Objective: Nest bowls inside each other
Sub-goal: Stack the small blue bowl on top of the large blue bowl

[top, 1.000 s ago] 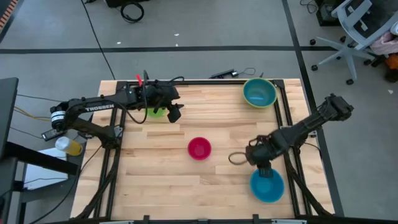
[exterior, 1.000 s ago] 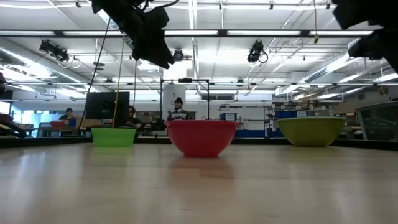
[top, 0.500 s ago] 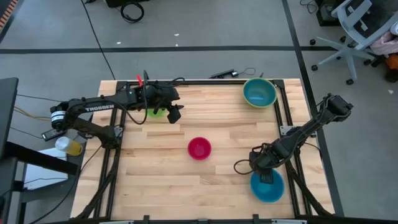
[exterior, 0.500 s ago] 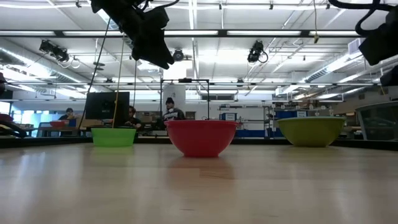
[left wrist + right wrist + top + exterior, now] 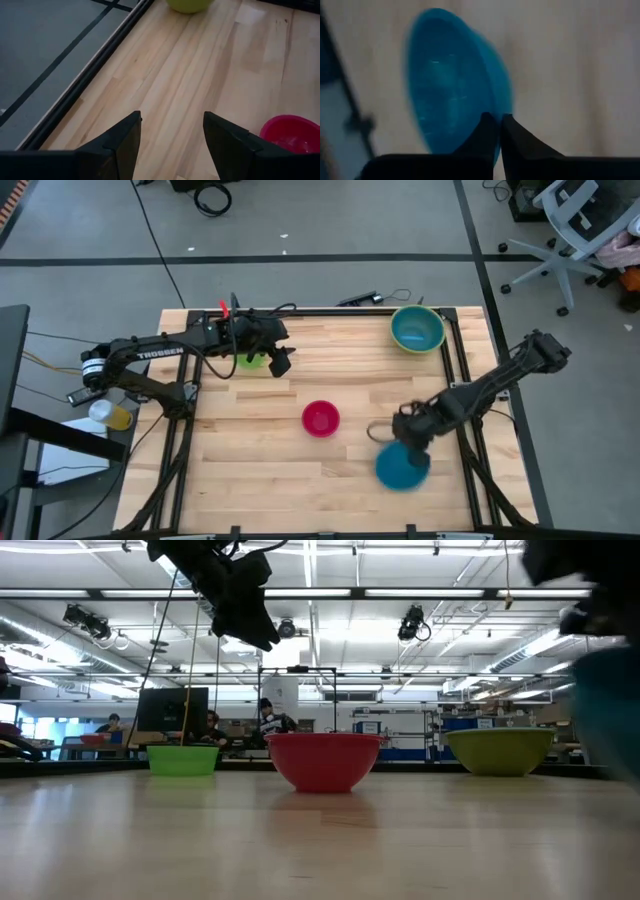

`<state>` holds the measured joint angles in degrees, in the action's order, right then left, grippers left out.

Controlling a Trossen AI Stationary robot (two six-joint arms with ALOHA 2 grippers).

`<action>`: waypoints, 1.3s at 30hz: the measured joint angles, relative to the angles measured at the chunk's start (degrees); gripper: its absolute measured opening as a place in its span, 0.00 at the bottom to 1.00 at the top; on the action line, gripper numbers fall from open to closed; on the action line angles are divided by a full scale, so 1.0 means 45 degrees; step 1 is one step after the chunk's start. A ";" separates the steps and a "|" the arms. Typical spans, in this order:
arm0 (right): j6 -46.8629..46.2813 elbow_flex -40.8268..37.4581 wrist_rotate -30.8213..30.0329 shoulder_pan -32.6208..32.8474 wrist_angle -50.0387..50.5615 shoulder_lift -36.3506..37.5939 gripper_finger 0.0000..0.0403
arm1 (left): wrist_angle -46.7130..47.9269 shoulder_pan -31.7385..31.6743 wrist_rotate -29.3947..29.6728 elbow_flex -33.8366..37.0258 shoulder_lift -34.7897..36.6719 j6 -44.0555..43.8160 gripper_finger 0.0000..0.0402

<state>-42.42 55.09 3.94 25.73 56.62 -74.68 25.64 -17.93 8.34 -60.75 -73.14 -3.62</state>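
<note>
My right gripper [image 5: 408, 444] is shut on the teal-blue bowl [image 5: 402, 468] near the table's front right. The bowl shows blurred at the low view's right edge [image 5: 612, 710]. The magenta-red bowl [image 5: 320, 419] sits on its base at mid-table. The light blue bowl [image 5: 417, 331] rests inside the olive-green bowl [image 5: 417, 306] at the far right. My left gripper [image 5: 283, 362] hangs open above the far left part of the table, beside the lime-green bowl [image 5: 250, 360], and touches nothing. My right gripper pinches the teal-blue bowl's rim [image 5: 495, 111] between its two fingers, one inside the bowl and one outside. The fingers come from above, pointing steeply down. The bowl hangs tilted from the fingers; in the low view it looks lifted off the table.
Black frame rails [image 5: 462, 360] run along the table's edges. Bare wood lies between the magenta-red bowl and the near edge [image 5: 300, 490]. An office chair [image 5: 570, 230] stands on the floor beyond the far right corner. People sit far off in the room [image 5: 270, 718].
My right gripper took hold of the teal-blue bowl's rim, then shifted slightly toward the table's left. The bowl has come along, leaving its place at the front right and tilting.
</note>
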 joint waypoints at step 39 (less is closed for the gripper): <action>0.1107 0.0647 -0.4012 -1.6356 0.0217 0.3602 0.04 | 0.0109 -0.1064 0.0233 0.0000 0.0000 -0.1177 0.53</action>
<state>-37.44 58.00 -14.11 -47.87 57.60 -58.47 26.13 -22.72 9.38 -60.75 -73.14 -8.92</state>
